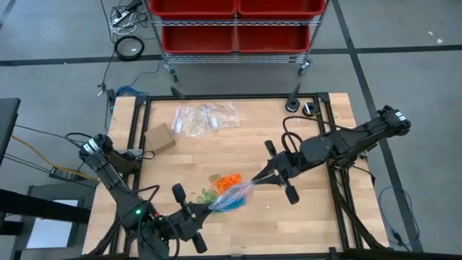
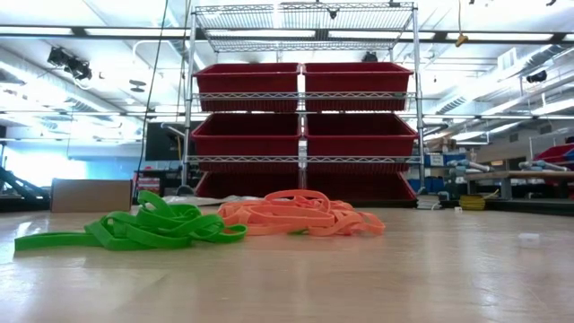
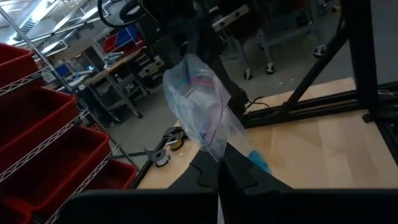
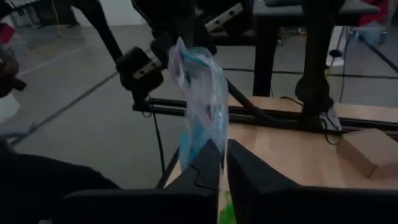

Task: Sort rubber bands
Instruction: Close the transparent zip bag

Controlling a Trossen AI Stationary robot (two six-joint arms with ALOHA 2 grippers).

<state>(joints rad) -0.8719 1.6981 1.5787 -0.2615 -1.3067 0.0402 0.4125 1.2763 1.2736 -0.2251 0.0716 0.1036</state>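
You've got the clear bag (image 1: 232,195) stretched between both closed grippers — both at about the same height — with the orange and green rubber bands (image 1: 222,185) piled just beside it.

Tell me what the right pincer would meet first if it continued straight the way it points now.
Probably the left pincer. The right pincer points down the bag stretched between them, and the left one holds the other end. Depth is uncertain.
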